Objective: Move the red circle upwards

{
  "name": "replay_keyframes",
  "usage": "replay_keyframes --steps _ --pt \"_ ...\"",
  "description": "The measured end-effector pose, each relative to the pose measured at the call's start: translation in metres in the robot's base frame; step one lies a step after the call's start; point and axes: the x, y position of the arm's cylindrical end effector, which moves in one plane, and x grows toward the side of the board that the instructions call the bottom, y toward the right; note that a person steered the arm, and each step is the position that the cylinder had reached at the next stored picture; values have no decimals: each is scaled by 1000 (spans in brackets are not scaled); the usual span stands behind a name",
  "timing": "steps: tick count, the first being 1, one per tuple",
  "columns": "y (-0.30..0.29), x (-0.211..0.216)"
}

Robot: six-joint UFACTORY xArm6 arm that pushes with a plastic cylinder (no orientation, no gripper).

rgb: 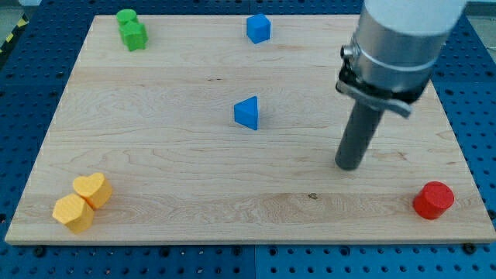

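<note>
The red circle (432, 200) is a short red cylinder near the board's bottom right corner. My tip (349, 166) is the lower end of a dark rod hanging from a grey cylinder at the view's top right. The tip stands to the left of the red circle and slightly above it in the view, clearly apart from it. No block touches the tip.
A blue triangle (247, 113) lies mid-board, left of the tip. A blue cube (258, 29) sits at the top centre. Green blocks (132, 29) sit at the top left. A yellow heart (93, 189) and a yellow hexagon (73, 213) touch at the bottom left. The wooden board (155, 155) rests on a blue pegboard.
</note>
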Motion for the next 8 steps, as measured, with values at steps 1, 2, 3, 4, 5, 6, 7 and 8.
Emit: replay_keyframes --steps 1,2,3,4,5,6,7,8 --pt "8 43" --pt "36 73" --pt "82 80" --pt "125 80" --pt "127 80" --pt "105 79" --pt "101 58" --pt "101 33"
